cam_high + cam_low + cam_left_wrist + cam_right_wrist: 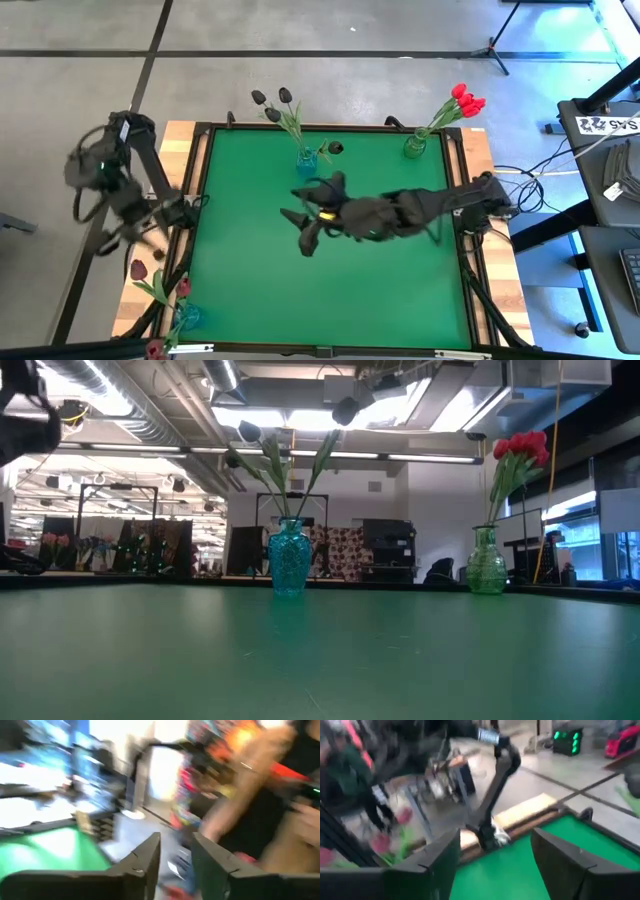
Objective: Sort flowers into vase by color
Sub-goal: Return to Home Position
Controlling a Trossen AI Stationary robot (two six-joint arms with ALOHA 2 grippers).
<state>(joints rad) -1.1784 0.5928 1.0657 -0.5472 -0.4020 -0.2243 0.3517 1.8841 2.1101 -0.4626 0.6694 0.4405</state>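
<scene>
Seen from above, the dark tulips (272,105) sit in a blue vase (307,158) at the far edge of the green counter (330,290). The red tulips (466,100) sit in a green vase (415,146) at the far right corner. The pink tulips (138,269) sit in a second blue vase (188,316) at the near left corner. I see no flower lying loose on the counter, so the sorting looks done, and what is left seems to be for the arms to go back to rest. The right gripper (303,228) hangs over the middle of the counter, well apart from every vase. The left arm (105,165) is out past the left edge. In the low view the stems stand up out of the two far vases, heads on top. The dark ones fan out to both sides and the red ones lean a little to the right. In the left wrist view the left gripper (176,837) has its two fingers a little apart, with nothing between them. In the right wrist view the right gripper has its fingers wide apart and holds nothing. Past it, pink heads show beyond the counter's edge.
</scene>
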